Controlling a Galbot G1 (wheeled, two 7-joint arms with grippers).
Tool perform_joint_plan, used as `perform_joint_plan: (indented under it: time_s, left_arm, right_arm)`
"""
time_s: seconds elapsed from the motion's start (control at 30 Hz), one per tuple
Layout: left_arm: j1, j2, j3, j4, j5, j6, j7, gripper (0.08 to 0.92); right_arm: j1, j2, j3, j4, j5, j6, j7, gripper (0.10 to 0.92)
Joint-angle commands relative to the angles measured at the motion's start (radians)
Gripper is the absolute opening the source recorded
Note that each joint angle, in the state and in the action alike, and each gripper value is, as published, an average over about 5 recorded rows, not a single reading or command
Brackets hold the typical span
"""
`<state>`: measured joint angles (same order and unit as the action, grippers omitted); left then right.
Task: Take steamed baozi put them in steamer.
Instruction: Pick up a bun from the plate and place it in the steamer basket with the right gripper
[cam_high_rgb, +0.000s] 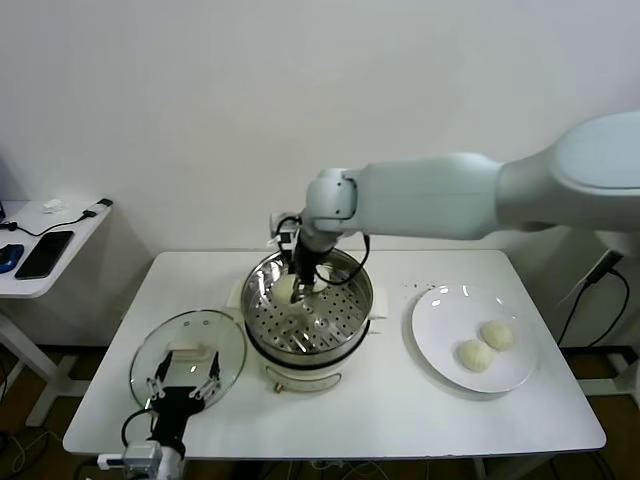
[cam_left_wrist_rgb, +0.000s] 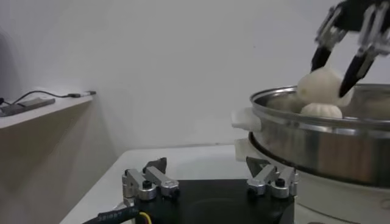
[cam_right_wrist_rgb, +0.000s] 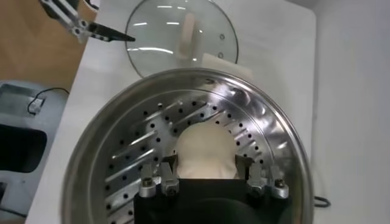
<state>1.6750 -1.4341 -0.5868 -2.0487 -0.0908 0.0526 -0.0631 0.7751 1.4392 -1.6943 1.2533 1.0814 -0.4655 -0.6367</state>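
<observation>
Four baozi (cam_high_rgb: 286, 288) are showing: two sitting on the plate (cam_high_rgb: 440, 310), one inside the steamer (cam_high_rgb: 355, 310), one in the right gripper. One steamer, one plate, one glass lid (cam_high_rgb: 165, 350), one table (cam_high_rgb: 400, 420) are standing here.

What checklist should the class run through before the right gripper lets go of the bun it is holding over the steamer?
1. Right gripper shut on a baozi: ok.
2. Held baozi above the steamer tray, inside the rim: ok.
3. Held baozi clear of the baozi already inside: cannot tell.
4. Glass lid off, lying beside the steamer: ok.
5. Left gripper open, parked over the lid, out of the way: ok.
6. Two baozi remain on the plate: ok.
</observation>
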Motion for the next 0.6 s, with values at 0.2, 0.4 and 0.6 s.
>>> perform_joint_plan:
  time_s: [0.2, 0.4, 0.6]
  left_arm:
    - [-0.008, 0.0, 0.001, 0.009, -0.002, 0.001, 0.0, 0.823]
    - [-0.009, 0.0, 0.001, 0.011, -0.004, 0.0, -0.003, 0.823]
    - [-0.006, 0.001, 0.001, 0.004, -0.01, 0.001, -0.002, 0.823]
  right_arm:
    - [-0.144, 0.111, 0.02, -0.147, -0.022, -0.018, 0.05, 0.636]
    - [-0.141, 0.115, 0.023, -0.151, -0.025, -0.012, 0.036, 0.701]
    - [-0.068, 0.051, 0.014, -0.076, -0.036, 0.019, -0.015, 0.814]
